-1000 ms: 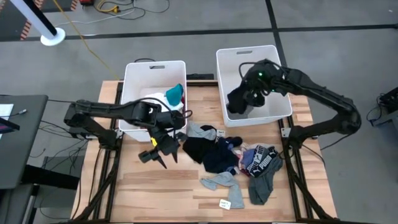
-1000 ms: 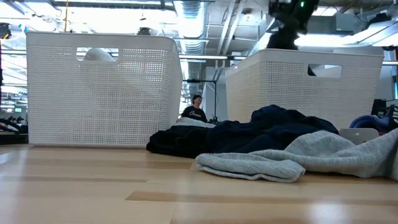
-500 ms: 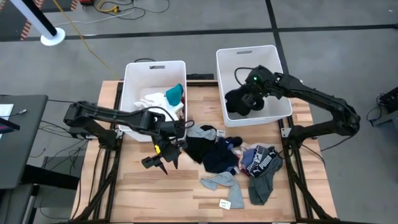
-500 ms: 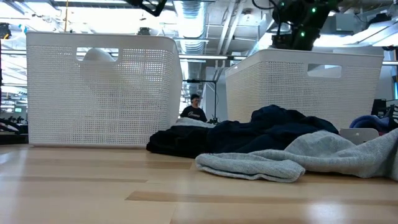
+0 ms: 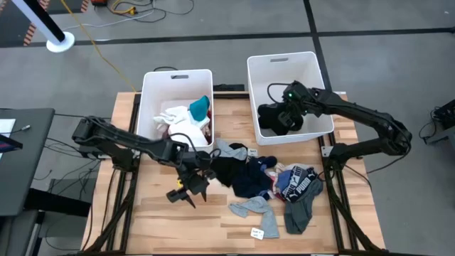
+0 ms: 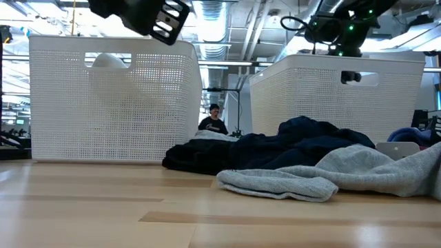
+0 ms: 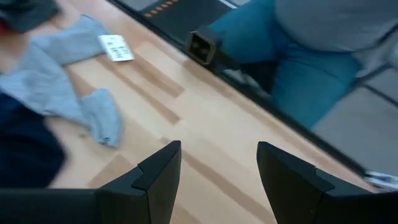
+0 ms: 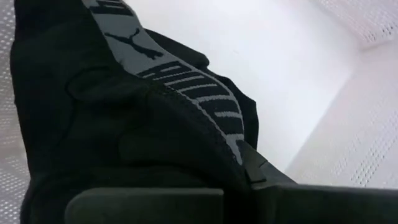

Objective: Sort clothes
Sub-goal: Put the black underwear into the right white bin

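Two white bins at table's far edge. Right gripper (image 5: 279, 119) inside right bin (image 5: 311, 64), jaws nearly closed, pinching black garment with grey logo waistband (image 8: 180, 87); bin wall close beside the jaws, bare bin floor beyond them. Left gripper (image 5: 186, 193) over open wood, jaws spread, holding nothing. Ahead of its fingers (image 7: 158, 171): bare tabletop (image 7: 205, 162), grey sock (image 7: 68, 93), paper tag (image 7: 116, 48), table edge. Clothes pile (image 5: 266, 181) to its right; left bin (image 5: 153, 92) holds light garments.

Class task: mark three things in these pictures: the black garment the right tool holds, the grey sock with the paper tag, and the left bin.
Black garment (image 5: 272, 119), high view, its bunched middle inside the right bin.
Grey sock (image 5: 254, 207), high view, its middle.
Left bin (image 5: 178, 73), high view, far rim.
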`<state>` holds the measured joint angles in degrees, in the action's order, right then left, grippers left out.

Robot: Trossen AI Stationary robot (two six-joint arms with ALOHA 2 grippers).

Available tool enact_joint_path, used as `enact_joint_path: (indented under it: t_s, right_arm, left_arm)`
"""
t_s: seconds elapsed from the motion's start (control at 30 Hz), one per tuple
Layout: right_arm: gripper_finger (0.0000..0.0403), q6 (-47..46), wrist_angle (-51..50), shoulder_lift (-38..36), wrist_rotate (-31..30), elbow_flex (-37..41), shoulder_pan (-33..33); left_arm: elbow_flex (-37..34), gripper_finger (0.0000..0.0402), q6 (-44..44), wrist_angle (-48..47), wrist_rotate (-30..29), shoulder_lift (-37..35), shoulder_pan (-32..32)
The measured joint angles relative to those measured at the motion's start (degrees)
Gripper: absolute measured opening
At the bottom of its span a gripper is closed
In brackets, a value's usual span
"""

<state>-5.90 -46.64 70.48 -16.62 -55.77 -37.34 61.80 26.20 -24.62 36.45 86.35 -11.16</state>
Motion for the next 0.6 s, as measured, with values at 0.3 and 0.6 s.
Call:
enact_joint_path:
  t_s: [0.3, 0.6]
  right_arm:
    - [0.0031, -0.83, -2.92, 0.0, 0.0, 0.0, -0.04]
    - [0.0036, -1.65, -3.03, 0.0, 0.26, 0.0, 0.22]
  left_arm:
    - [-6.37, 0.0206, -0.4, 16.0, -7.45, 0.0, -1.11]
    - [-6.75, 0.0206, -0.44, 21.03, -23.0, 2.96, -2.68]
